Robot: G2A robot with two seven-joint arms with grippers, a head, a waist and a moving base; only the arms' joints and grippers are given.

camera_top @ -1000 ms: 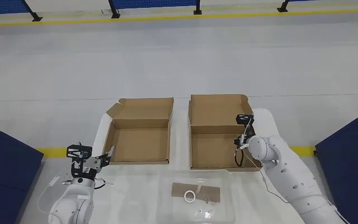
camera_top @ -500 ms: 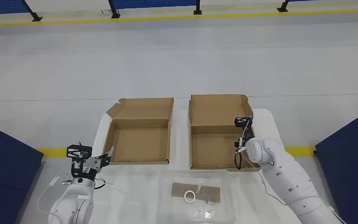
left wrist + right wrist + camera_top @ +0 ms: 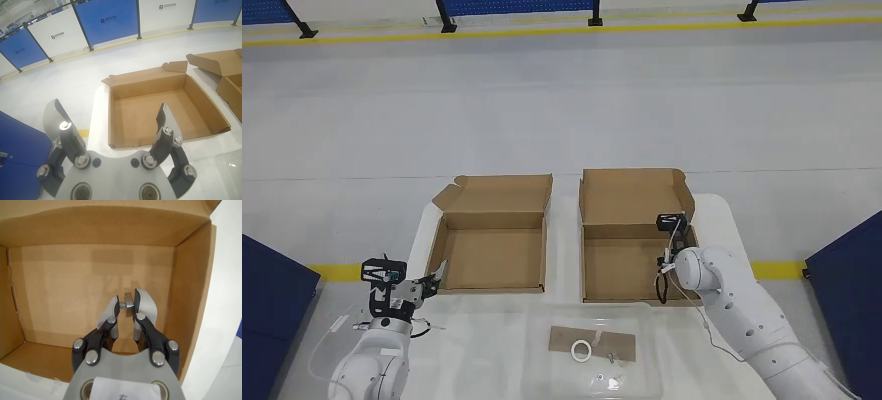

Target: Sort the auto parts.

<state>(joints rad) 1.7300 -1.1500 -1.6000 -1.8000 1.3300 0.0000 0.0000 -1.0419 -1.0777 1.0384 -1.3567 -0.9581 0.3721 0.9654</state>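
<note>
My right gripper [image 3: 126,306] hangs inside the right cardboard box [image 3: 56,285], shut on a small metal bolt [image 3: 128,306] with a square head, held above the box floor. In the top view that arm's wrist [image 3: 674,258] sits over the right box [image 3: 617,270] near its right wall. My left gripper [image 3: 109,115] is open with nothing between its fingers, just in front of the left cardboard box [image 3: 160,111]; from above it [image 3: 432,280] sits off the near left corner of the left box [image 3: 490,258]. A clear tray [image 3: 637,325] holds a white ring [image 3: 582,349] and small metal parts [image 3: 610,380].
Both boxes stand side by side at the back of the white table [image 3: 492,320], lids folded back. A brown cardboard sheet [image 3: 592,343] lies in the tray. Blue barriers [image 3: 272,300] flank the table on both sides.
The right arm has shifted slightly left and farther over the right box, still holding the bolt. The left arm has not moved.
</note>
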